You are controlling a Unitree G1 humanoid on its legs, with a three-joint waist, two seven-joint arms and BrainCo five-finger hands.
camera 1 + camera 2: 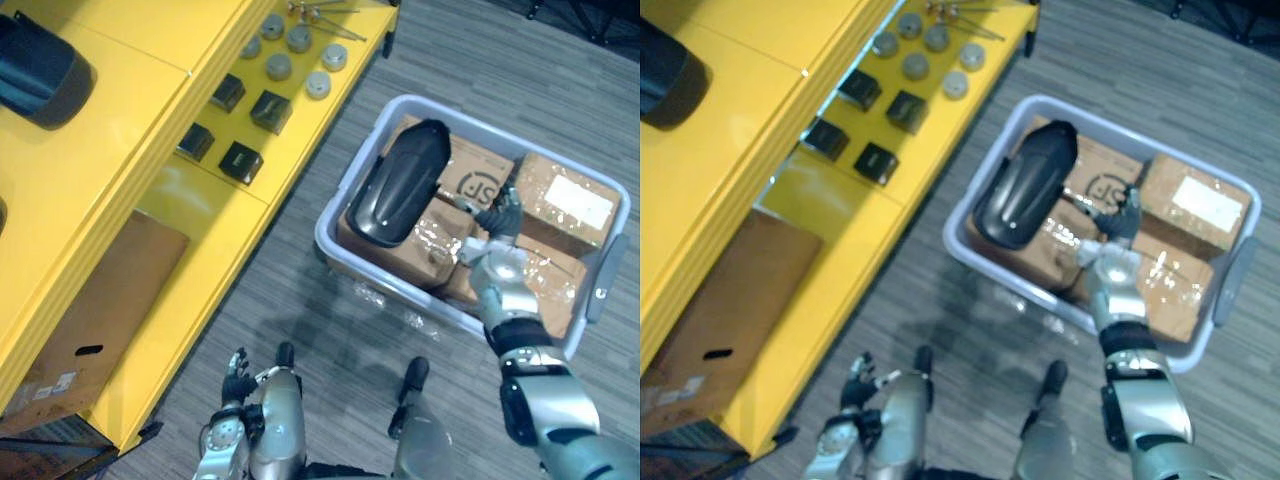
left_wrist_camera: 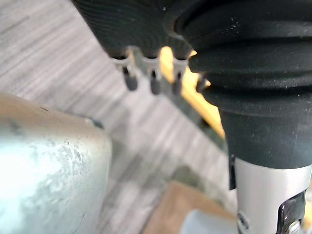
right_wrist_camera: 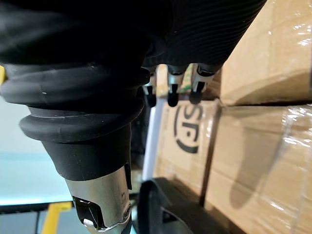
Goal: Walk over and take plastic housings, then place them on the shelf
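A pale grey bin [image 1: 390,287] is seen on the grey floor [image 1: 480,50], to the right of a yellow shelf [image 1: 130,130]. The bin is packed with film-wrapped cardboard boxes [image 1: 565,200], and a black plastic housing [image 1: 400,185] is laid on top of them at the bin's left side, with its long axis running from the far rim towards the near left corner.

The right hand [image 1: 500,215] is held over the boxes, just beside the housing's right edge and apart from it. Its fingers [image 3: 170,92] are seen loosely extended towards the boxes, and nothing is gripped. Whether the boxes are touched cannot be told. The left hand [image 1: 238,385] is held low at the robot's side, near the shelf's front corner, with its fingers [image 2: 153,80] straight and nothing in them.

A second black housing [image 1: 40,70] is seen lying on the shelf's top level, at the far left. On the lower level, small black boxes [image 1: 240,160] are set in a loose group, grey round discs [image 1: 300,40] are laid beyond them, and thin metal rods [image 1: 325,15] are placed at the far end. A flat cardboard carton [image 1: 90,320] is stored nearer, partly covered by the overhanging edge of the top level.
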